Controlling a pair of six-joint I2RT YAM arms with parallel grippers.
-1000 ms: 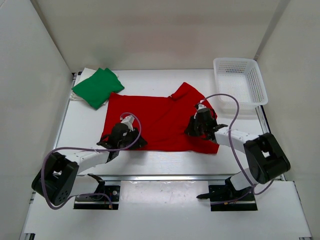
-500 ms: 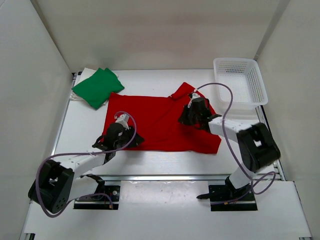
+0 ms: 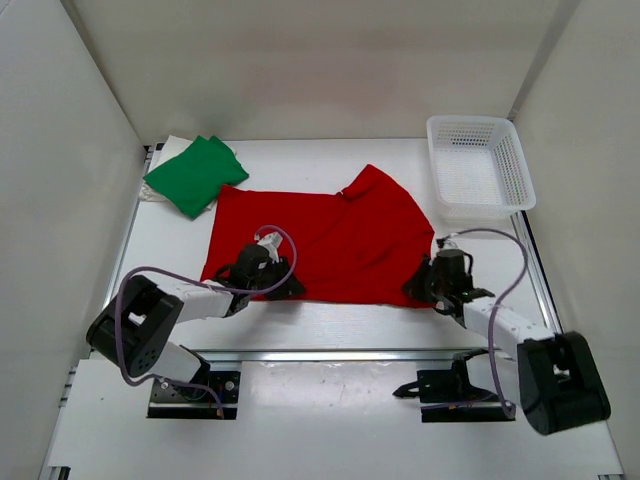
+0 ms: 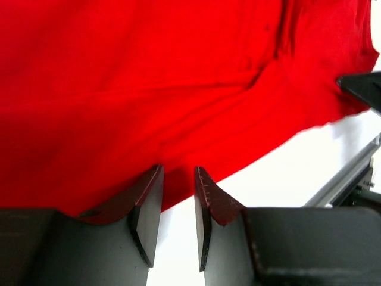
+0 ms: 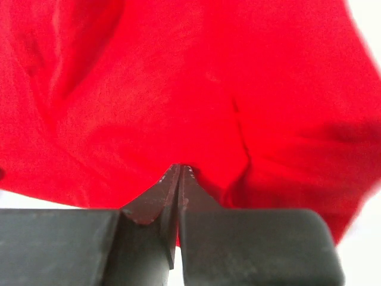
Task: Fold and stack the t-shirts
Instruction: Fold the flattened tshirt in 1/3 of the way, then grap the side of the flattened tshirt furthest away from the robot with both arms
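Across the middle of the white table (image 3: pixel 330 160) lay the red t-shirt (image 3: pixel 325 230), spread out nearly flat, its long near edge facing the arms and a raised fold at its far right. Toward the far right corner stood the white mesh basket (image 3: pixel 475 165), just beside that raised part of the shirt. At the far left corner sat the green t-shirt (image 3: pixel 195 175), folded into a compact pad just beside the red shirt's far left corner. Low over the near edge of the red cloth, left of its middle, the left gripper (image 4: pixel 177 174) had its jaws a little apart, with cloth and bare table visible through the gap. At the near right corner the right gripper (image 5: pixel 178 168) had its jaws pressed together, tips against the red cloth; whether any fabric was caught between them could not be made out.
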